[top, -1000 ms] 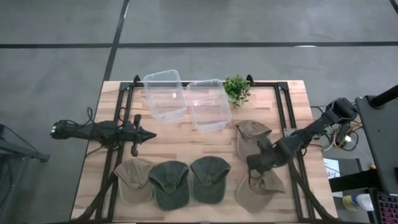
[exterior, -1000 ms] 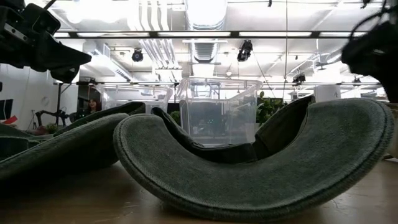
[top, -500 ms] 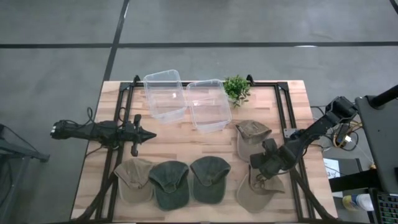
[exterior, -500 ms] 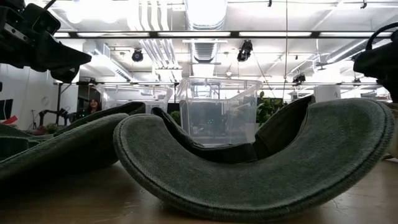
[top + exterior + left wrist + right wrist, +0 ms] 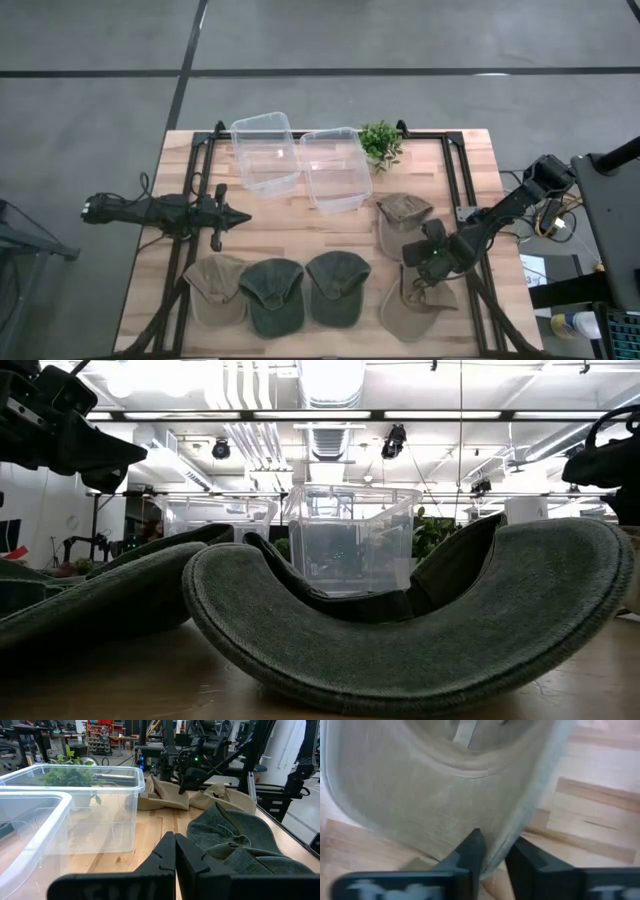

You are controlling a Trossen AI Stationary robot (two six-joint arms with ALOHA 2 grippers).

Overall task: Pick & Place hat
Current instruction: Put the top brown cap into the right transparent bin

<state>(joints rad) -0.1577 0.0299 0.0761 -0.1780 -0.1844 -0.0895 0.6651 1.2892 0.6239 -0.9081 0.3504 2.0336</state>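
Five hats lie crown-down on the wooden table [image 5: 290,225]. A tan hat [image 5: 214,287], two dark green hats [image 5: 272,296] [image 5: 338,288] and another tan hat [image 5: 412,310] form the near row. The fifth hat, the far tan hat [image 5: 400,218], lies just beyond the row's right end. My right gripper [image 5: 413,256] is at this hat's near brim, shut on it. My left gripper [image 5: 244,215] is shut and empty at the table's left, beyond the near row. My right gripper pinches the far tan hat's brim at its edge [image 5: 492,851], one finger [image 5: 470,851] on each face of the brim. It comes slanting down from the table's right. The hat still lies on the table.
Two clear plastic bins [image 5: 265,150] [image 5: 335,168] stand at the far middle, with a small green plant [image 5: 380,142] to their right. A black frame [image 5: 455,180] runs around the table's edges. Bare wood lies between the bins and the row of hats.
My right gripper has turned at the wrist and shifted slightly over the far tan hat's brim. That hat has shifted slightly to the left; the other hats lie where they were.
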